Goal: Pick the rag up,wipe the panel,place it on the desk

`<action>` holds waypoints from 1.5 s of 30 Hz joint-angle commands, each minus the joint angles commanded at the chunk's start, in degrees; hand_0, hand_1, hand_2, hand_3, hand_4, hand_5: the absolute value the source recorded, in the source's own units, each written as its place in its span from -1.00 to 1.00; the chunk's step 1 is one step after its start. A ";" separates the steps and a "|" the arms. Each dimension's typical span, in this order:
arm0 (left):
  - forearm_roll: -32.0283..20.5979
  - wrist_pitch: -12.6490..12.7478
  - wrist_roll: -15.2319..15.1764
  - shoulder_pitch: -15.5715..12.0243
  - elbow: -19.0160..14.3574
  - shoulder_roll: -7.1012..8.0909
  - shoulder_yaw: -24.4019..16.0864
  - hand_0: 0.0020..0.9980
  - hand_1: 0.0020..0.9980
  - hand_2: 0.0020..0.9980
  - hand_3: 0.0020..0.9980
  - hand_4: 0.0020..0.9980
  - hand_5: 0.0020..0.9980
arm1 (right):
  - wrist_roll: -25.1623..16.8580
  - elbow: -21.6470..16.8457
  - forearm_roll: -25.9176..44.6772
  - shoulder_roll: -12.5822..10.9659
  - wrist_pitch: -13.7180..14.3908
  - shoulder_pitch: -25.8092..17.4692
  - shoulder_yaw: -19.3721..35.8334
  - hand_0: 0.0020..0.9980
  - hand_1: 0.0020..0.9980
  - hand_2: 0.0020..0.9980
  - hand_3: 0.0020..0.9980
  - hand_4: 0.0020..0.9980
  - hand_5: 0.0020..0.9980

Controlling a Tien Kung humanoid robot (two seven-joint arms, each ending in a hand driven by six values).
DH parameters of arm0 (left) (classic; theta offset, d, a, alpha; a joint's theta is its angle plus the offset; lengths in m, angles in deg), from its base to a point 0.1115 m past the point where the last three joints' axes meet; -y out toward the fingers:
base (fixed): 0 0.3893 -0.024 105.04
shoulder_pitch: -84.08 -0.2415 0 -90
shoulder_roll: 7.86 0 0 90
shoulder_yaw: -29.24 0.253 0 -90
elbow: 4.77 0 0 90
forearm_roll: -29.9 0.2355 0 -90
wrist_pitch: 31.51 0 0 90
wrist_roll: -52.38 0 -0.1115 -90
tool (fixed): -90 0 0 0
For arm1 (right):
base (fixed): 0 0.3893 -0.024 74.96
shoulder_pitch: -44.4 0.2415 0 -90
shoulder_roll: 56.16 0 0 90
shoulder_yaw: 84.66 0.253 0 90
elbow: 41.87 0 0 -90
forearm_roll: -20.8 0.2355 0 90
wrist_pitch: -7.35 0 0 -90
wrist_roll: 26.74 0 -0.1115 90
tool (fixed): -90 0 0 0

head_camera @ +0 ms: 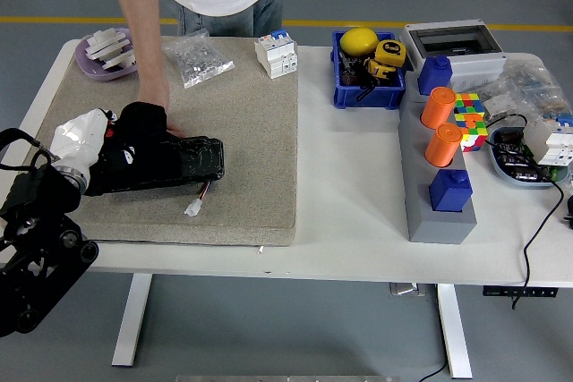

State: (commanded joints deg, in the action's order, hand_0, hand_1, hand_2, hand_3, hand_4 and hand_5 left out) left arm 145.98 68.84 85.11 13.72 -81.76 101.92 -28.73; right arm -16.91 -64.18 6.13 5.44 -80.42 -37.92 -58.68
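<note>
A long black panel (pixel 179 163) lies on the tan mat (pixel 251 131) at the left, with a small white plug (pixel 192 208) on red wires at its near edge. My left hand (pixel 136 136), with a white shell over its back, lies on the panel's left end. It is shut on a crumpled black rag (pixel 79 134), which bunches out on the finger side. A person stands at the far side; their hand (pixel 158 100) rests on the panel's far edge just behind my hand. My right arm is out of view.
On the mat's far edge are a purple dish of white parts (pixel 107 49), a clear bag (pixel 197 60) and a white breaker (pixel 276 53). To the right stand a blue bin (pixel 367 73), a grey block with orange cylinders (pixel 439 158) and a colour cube (pixel 469 118).
</note>
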 joint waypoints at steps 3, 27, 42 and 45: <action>-0.59 0.00 -0.07 0.99 0.45 -0.93 1.96 -0.58 -0.64 0.04 0.07 -0.23 -1.00 | -0.03 0.00 0.02 -0.01 0.02 0.05 -0.04 0.46 0.01 0.30 0.21 1.00 0.20; -2.95 -0.32 0.29 6.48 -0.71 -4.25 11.96 -0.57 -0.64 0.04 0.07 -0.20 -1.00 | -0.06 -0.09 0.15 -0.26 -0.09 0.39 -0.76 0.46 0.01 0.30 0.21 1.00 0.20; -3.03 -0.40 0.63 6.80 0.05 -4.85 12.62 -0.57 -0.64 0.04 0.07 -0.19 -1.00 | 0.00 -0.11 0.15 -0.28 -0.14 0.36 -0.85 0.46 0.01 0.30 0.21 1.00 0.20; -2.81 -0.44 0.71 6.35 0.43 -4.45 11.73 -0.57 -0.64 0.04 0.08 -0.17 -1.00 | 0.01 -0.08 0.14 -0.29 -0.13 0.29 -0.78 0.46 0.01 0.30 0.21 1.00 0.20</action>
State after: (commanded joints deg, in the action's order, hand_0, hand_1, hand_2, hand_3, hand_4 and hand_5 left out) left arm 143.17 68.40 85.82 20.07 -81.33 97.47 -17.01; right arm -16.90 -64.26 6.26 5.15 -80.55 -37.63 -59.45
